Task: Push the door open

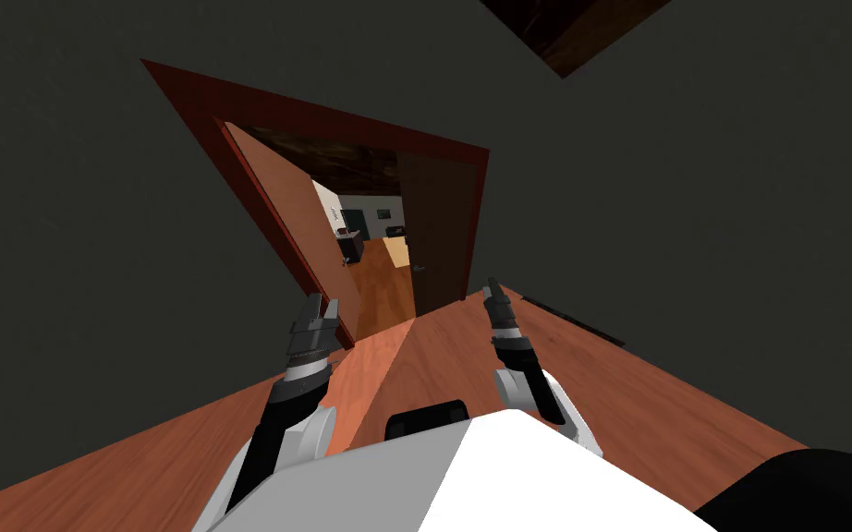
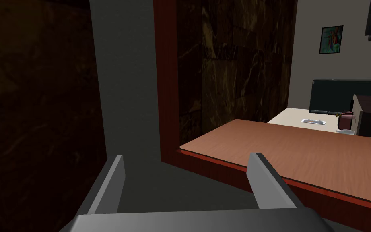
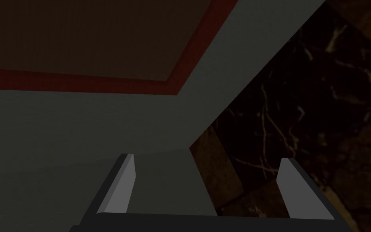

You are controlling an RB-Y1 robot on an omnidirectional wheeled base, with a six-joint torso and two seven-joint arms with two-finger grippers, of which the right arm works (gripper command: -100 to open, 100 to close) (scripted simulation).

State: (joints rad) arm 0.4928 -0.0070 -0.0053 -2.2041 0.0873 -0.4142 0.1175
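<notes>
Head view: door [image 1: 293, 214] ajar in red frame [image 1: 341, 123] | left gripper [image 1: 322, 307] by its bottom edge, 2 fingers apart | right gripper [image 1: 493, 288] near frame, fingers apart

1. You have a clear lane through the doorway [image 1: 376, 277], between the brown door [image 1: 290, 217] and a dark panel [image 1: 433, 231].
2. The door's edge stands just ahead of your left claw [image 1: 322, 303].
3. The red frame [image 1: 476, 231] and grey wall [image 1: 692, 231] stand before your right claw [image 1: 494, 288].
</notes>
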